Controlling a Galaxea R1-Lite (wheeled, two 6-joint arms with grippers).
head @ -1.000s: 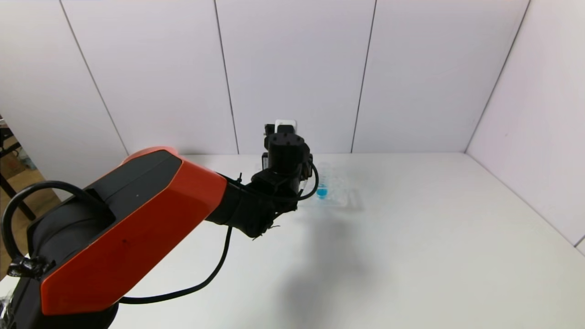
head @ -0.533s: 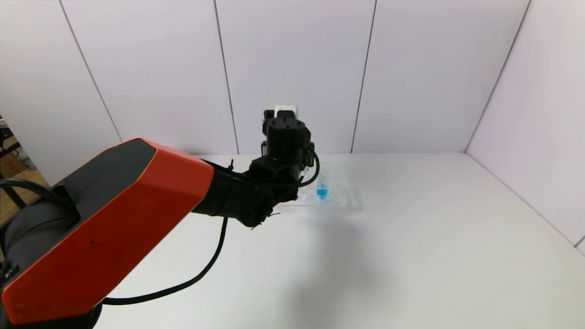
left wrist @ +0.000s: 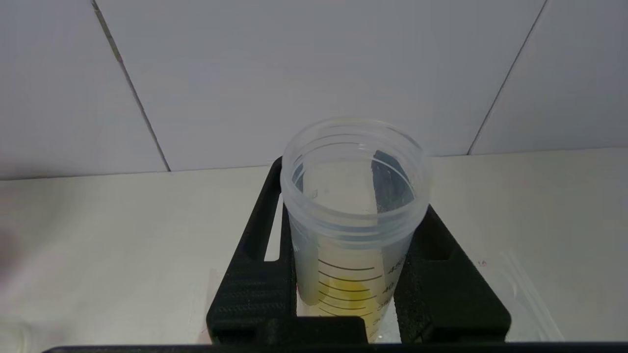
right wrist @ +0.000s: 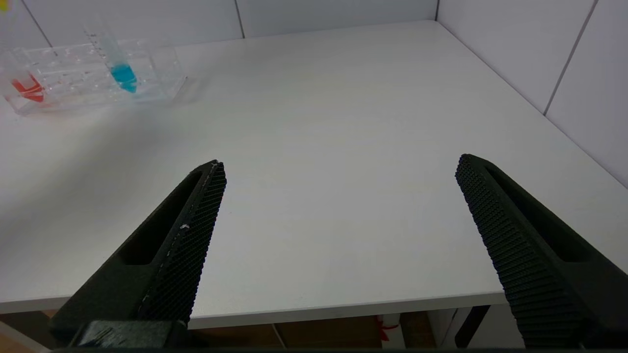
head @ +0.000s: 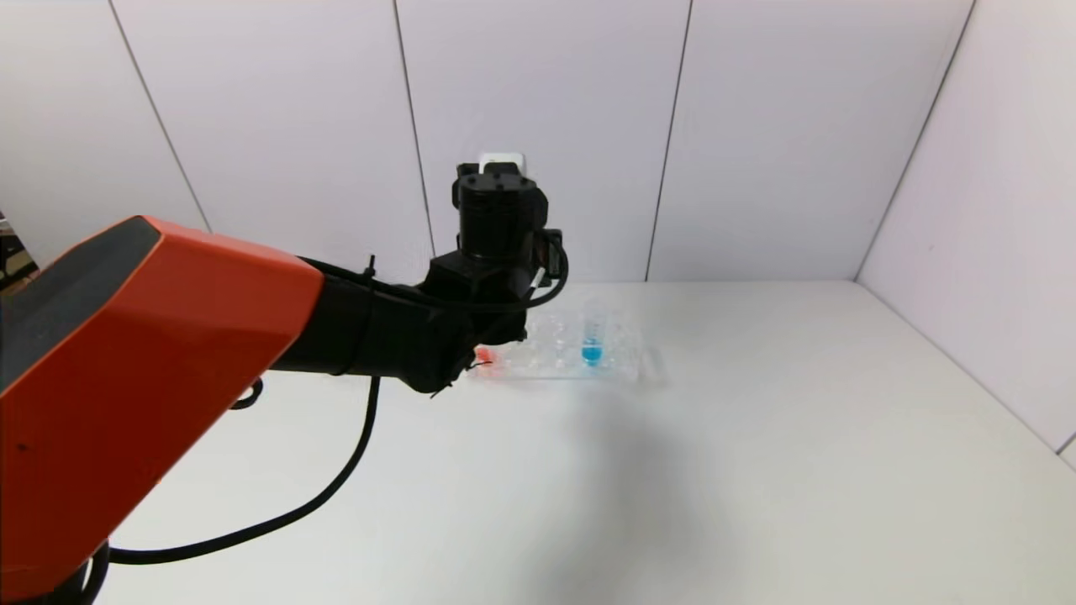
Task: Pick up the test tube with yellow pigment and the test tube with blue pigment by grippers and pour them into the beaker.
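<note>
Fingers point(left wrist: 255, 289) of the left gripper point(left wrist: 349, 294) clamp the slim clear yellow-liquid tube point(left wrist: 351, 235) upright; the beaker is not visible

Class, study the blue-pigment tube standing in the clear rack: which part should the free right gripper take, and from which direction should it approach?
Grip the test tube with blue pigment on its bare upper stretch, above the rack. It stands nearly upright with the liquid at its bottom, so a level approach from the open table side, jaws either side of it, seems safest. The right gripper already stands open there.
</note>
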